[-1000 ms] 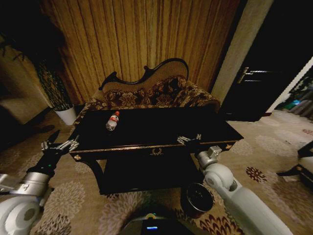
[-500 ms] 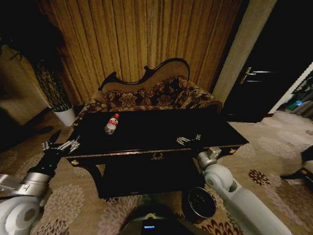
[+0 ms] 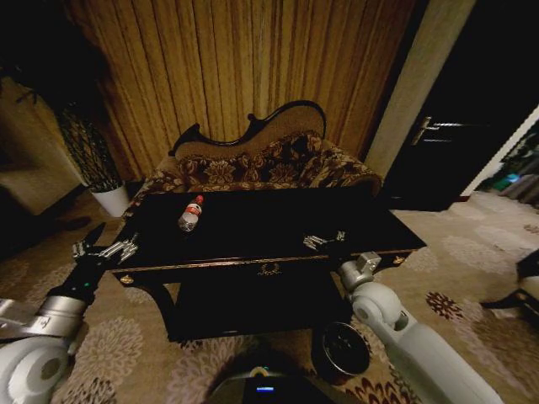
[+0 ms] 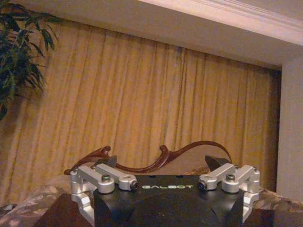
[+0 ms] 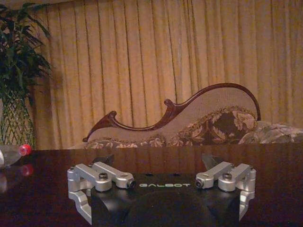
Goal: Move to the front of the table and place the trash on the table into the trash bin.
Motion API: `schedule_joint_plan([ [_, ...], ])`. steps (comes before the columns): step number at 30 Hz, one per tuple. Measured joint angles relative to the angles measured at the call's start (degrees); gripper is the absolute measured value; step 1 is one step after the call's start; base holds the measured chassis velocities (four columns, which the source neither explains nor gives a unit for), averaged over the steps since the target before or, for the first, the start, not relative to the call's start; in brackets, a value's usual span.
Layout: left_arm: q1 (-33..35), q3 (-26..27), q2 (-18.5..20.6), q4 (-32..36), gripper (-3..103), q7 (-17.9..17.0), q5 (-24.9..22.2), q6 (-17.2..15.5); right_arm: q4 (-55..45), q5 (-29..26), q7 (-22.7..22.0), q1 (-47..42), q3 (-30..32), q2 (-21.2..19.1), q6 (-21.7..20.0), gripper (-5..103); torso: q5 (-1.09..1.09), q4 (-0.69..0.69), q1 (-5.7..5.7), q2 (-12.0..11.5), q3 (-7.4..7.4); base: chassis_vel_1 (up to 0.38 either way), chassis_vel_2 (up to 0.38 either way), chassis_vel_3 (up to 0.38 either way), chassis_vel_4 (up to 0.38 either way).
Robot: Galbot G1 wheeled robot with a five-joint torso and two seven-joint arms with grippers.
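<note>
The table (image 3: 253,223) sits a touch more centred in the head view than half a second ago, a shift of the whole picture, while the bottle (image 3: 190,214) lies on its side at the far left of the tabletop as before. The left gripper (image 3: 107,250) hangs off the table's left front corner and the right gripper (image 3: 324,240) over its front edge, both with jaws spread wide and empty. The trash bin (image 3: 340,349) stands on the carpet by the table's right front.

The word "GALBOT" is printed in pale letters on the black body of the left pincer (image 4: 160,176) and the right pincer (image 5: 160,173).
</note>
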State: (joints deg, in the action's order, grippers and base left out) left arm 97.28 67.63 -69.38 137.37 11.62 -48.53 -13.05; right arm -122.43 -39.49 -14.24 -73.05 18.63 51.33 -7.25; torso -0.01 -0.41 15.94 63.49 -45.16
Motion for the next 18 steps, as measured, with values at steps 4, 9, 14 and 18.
schedule_joint_plan([
  [4, -0.2, -0.1, 0.2, 0.0, 100, 0.0, 0.0, 0.0, 0.0, 0.3, 0.0, 0.0, 0.0, -0.1, 0.1, 100, 0.0, 0.0, 0.0, 0.0, 0.0, -0.093, -0.093, 0.097, 0.08],
  [9, -0.3, -0.2, 0.1, 0.0, 100, 0.0, 0.0, 0.0, 0.2, 0.5, 0.0, 0.0, -0.1, -0.2, 0.8, 100, 0.03, -0.01, 0.0, 0.0, 0.0, -0.039, -0.025, 0.03, 0.027],
  [14, -0.2, -0.2, -0.2, -0.3, 100, -0.1, 0.1, 0.0, 0.4, 0.7, 0.0, 0.0, -0.2, -0.3, 1.2, 100, -0.03, 0.01, 0.0, 0.0, 0.0, 0.0, 0.0, 0.0, 0.0],
  [18, -0.3, -0.8, -0.4, -0.6, 100, -0.5, 0.1, 0.8, 0.6, 0.9, 0.0, -0.1, -0.3, -0.5, 1.2, 100, 0.01, 0.0, 0.0, 0.0, 0.0, 0.0, 0.0, 0.0, 0.0],
])
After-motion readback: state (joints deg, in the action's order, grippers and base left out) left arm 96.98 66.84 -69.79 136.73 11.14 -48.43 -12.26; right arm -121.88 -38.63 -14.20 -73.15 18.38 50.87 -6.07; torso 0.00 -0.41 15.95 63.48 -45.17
